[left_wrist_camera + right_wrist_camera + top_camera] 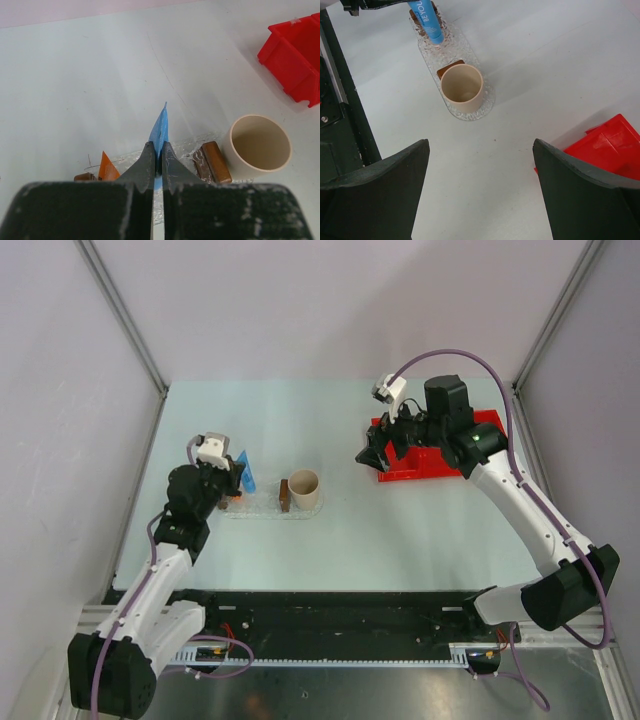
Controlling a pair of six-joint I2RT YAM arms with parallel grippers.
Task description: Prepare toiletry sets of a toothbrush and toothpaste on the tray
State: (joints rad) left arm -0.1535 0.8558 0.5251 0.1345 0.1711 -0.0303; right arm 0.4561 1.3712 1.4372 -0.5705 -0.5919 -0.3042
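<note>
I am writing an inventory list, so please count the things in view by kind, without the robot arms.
Flat wedge-shaped toothpaste tubes: 2 (blue, orange)
Beige cylindrical cup: 1
Clear bumpy oval plastic tray: 1
Red plastic bins: 2
Brown blocks: 2
Total: 8

Left arm [150, 585]: rises from its base at the near edge of the table [400, 540] and reaches forward along the left side, wrist pitched down. Left gripper [157, 152]: jaws pinched almost together, clamped on the blue toothpaste tube [160, 127], which sticks out past the fingertips. Right arm [530, 510]: stretched from the near right toward the far right corner, wrist turned inward to the left. Right gripper [480, 147]: jaws spread wide, empty, held off the table.
</note>
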